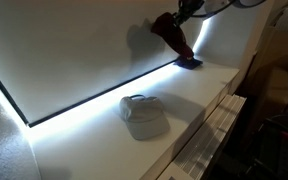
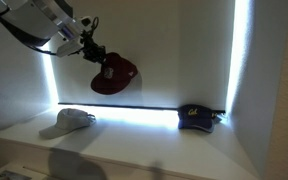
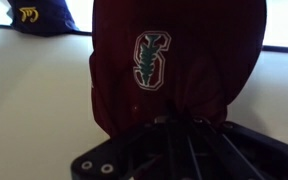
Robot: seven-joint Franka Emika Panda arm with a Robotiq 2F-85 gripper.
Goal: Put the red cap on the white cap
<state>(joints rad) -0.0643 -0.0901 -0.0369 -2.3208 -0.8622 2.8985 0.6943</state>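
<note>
glowing light strips edge the pale wall behind a white tabletop (image 2: 154,140). the tool (image 2: 94,55) is clamped on the red cap (image 2: 114,76), holding it in the air, clear of the surface. the white cap (image 2: 69,121) sits on the tabletop, well apart. a dark navy cap (image 2: 196,117) lies near the lit corner. the wrist view shows the red cap's crest.

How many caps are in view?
3: red cap held aloft by the gripper, white cap on the counter, navy cap farther along it. None seems hidden.
</note>
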